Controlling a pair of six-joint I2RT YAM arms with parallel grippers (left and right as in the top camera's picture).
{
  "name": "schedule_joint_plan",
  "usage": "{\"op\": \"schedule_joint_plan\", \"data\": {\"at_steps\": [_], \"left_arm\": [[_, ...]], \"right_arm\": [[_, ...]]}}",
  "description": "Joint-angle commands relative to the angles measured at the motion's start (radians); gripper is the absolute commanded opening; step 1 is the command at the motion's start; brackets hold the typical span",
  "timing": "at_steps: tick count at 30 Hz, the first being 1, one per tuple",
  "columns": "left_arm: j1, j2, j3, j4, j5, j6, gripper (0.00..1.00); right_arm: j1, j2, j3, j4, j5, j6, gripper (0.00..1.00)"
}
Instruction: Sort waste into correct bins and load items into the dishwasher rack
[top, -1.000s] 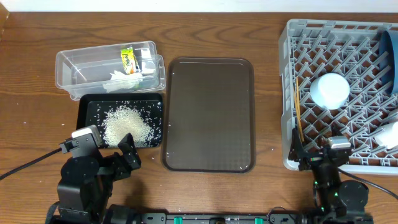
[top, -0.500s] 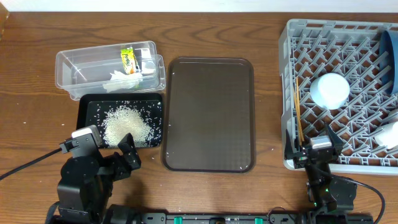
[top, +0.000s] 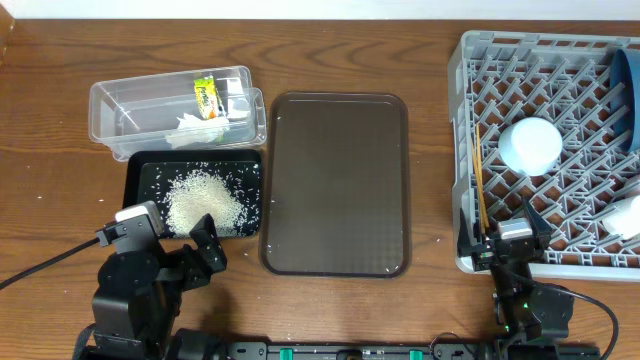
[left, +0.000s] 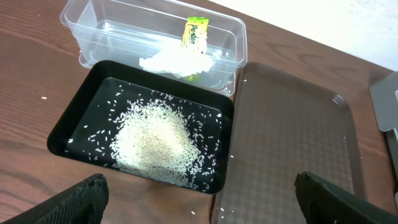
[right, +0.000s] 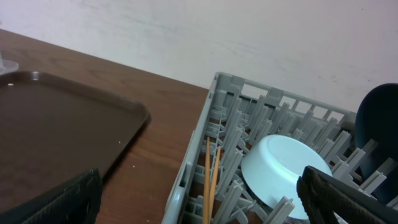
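The clear tub (top: 110, 110) holds the yellow-green wrapper (top: 205, 97) and white tissue (top: 200, 128). The black tray (top: 133, 190) in front of it holds a heap of rice (top: 205, 197). The grey rack (top: 458, 150) holds an upturned light-blue bowl (top: 530, 145), the dark-blue bowl (top: 627, 70) at its right edge, chopsticks (top: 480, 185) along its left wall and a white cup (top: 625, 215). My left gripper (left: 199, 205) is open and empty in front of the black tray. My right gripper (right: 205, 205) is open and empty at the rack's front-left corner.
A dark brown serving tray (top: 335, 183) lies between the bins and the rack. A few stray rice grains dot the table (top: 60, 150) around the black tray. The rack's wall (right: 193, 168) rises right in front of the right gripper.
My right arm moved down a little and shifted slightly left, then held still. The left arm has not moved.
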Motion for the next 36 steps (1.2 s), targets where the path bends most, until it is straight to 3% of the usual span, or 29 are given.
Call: {"op": "schedule_joint_plan", "data": {"at_steps": [1, 24, 29, 36], "left_arm": [[-0.002, -0.001, -0.005, -0.001, -0.015, -0.005, 0.98], [0.025, -0.041, -0.065, 0.005, -0.028, 0.018, 0.98], [0.064, -0.159, -0.296, 0.187, -0.013, 0.019, 0.98], [0.097, -0.345, -0.658, 0.639, 0.104, 0.099, 0.98]], "right_arm": [[0.016, -0.006, -0.002, -0.003, 0.004, -0.013, 0.99], [0.016, -0.006, -0.002, -0.003, 0.004, -0.013, 0.99], [0.016, -0.006, -0.002, -0.003, 0.004, -0.013, 0.99], [0.016, -0.006, -0.002, -0.003, 0.004, -0.013, 0.99]]}}
